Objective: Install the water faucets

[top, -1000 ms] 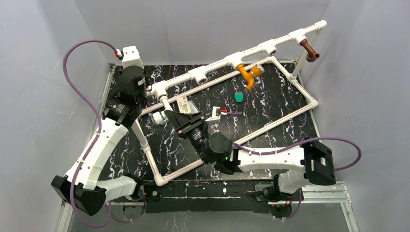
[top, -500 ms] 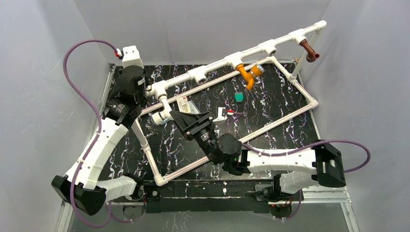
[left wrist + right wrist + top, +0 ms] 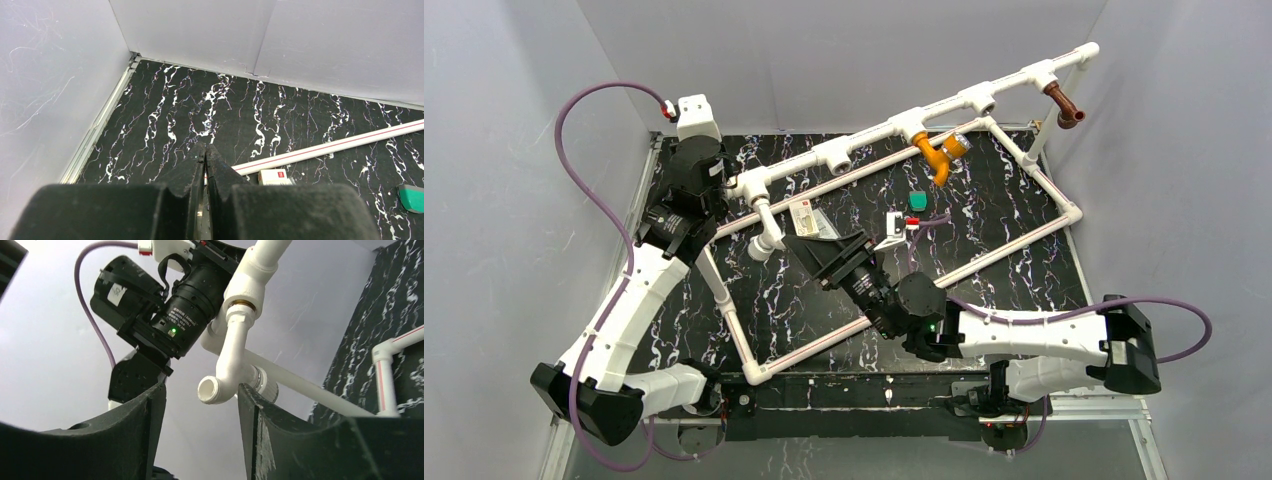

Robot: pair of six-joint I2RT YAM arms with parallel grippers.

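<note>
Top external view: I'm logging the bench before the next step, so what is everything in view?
white faucet: one, white, hanging from the frame's left fitting
orange faucet: one, orange, on a middle fitting
reddish-brown faucet: one, reddish-brown, on the far right fitting
pipe frame: one, white, across the table
teal piece: one, teal, on the table inside the frame
small box: one, white and red, on the table
table: one, black marbled
left gripper: one, black, shut, over the table's left side
right gripper: one, black, open around the white faucet's spout
</note>
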